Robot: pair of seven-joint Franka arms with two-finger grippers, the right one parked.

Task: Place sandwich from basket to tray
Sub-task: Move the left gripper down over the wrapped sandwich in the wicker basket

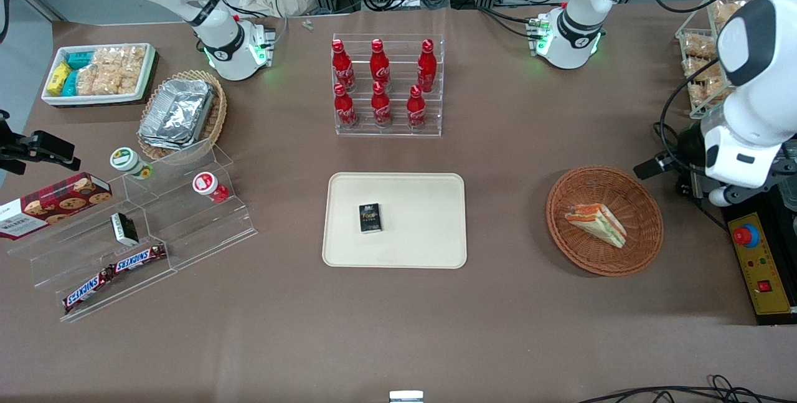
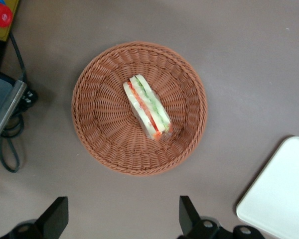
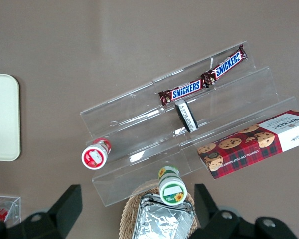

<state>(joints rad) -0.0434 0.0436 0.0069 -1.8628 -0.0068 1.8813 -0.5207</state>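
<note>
The sandwich [image 1: 596,222] lies on its side in the round reddish-brown basket [image 1: 641,250], which stands on the brown desk [image 1: 510,316] toward the working arm's end. In the left wrist view the sandwich [image 2: 147,106] rests near the middle of the basket [image 2: 102,134], its green and orange-red filling layers showing between white bread. The gripper [image 2: 123,219] hovers above the desk just beside the basket rim, its two dark fingers [image 2: 55,215] spread wide and holding nothing. The cream tray [image 1: 429,247] sits at mid-desk, well apart from the basket, with a small dark box [image 1: 370,217] lying flat on it. A clear rack of red bottles [image 1: 383,82] stands farther from the front camera than the tray.
</note>
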